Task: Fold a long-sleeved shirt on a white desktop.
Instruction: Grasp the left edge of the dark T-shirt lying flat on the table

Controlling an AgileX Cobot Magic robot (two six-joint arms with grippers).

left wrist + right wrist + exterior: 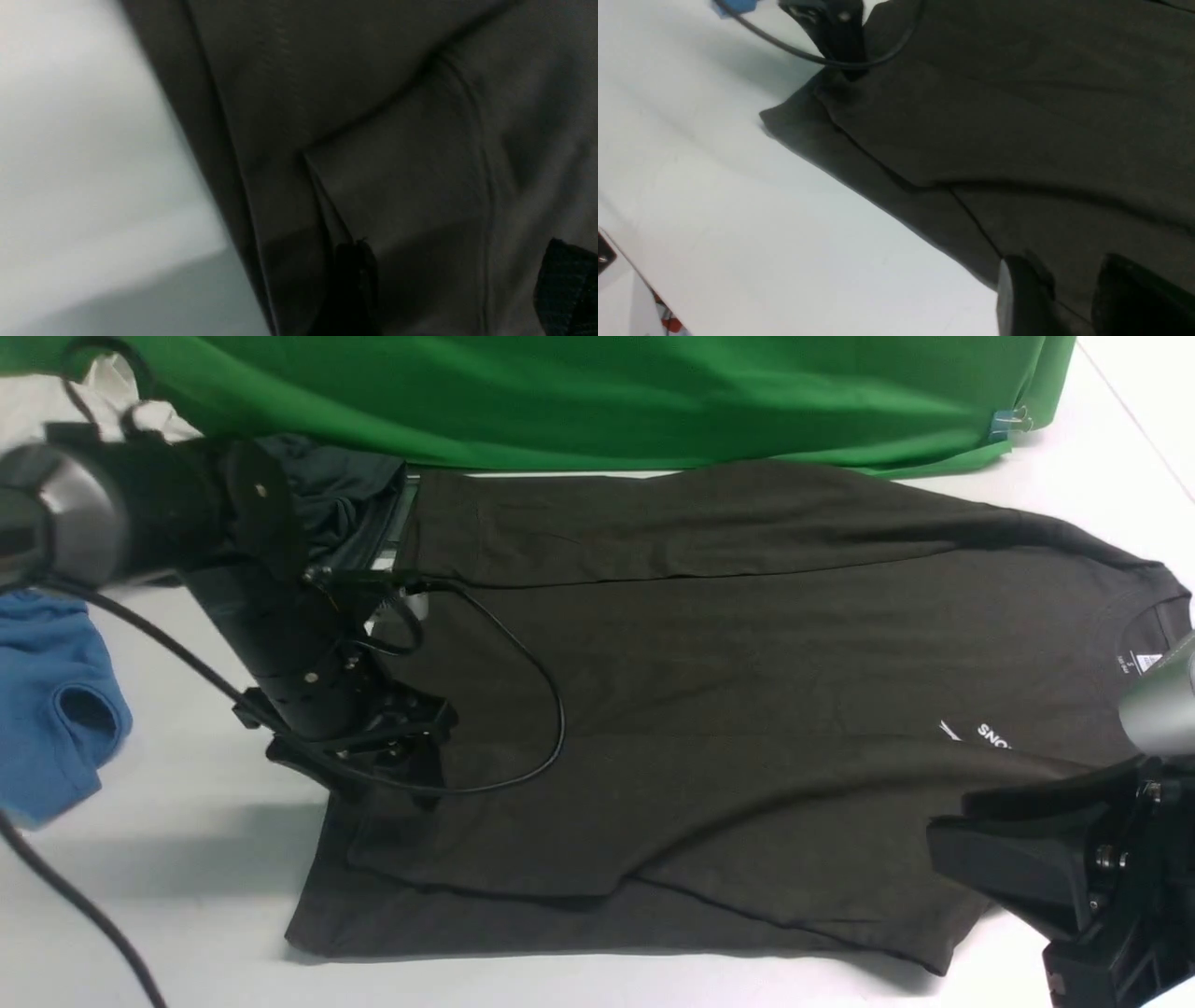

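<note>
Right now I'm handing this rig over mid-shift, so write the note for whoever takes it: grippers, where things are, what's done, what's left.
Left gripper: open, over the hem end of the large dark olive-brown knit long-sleeved shirt.
Right gripper: fingers partly apart well above the shirt's near edge; it grips no cloth.
Shirt lies flat on the smooth white desktop, collar toward the robot's right.
Done: both sleeves appear folded in over the body.
Left: probably folding the body, hem toward collar.
</note>
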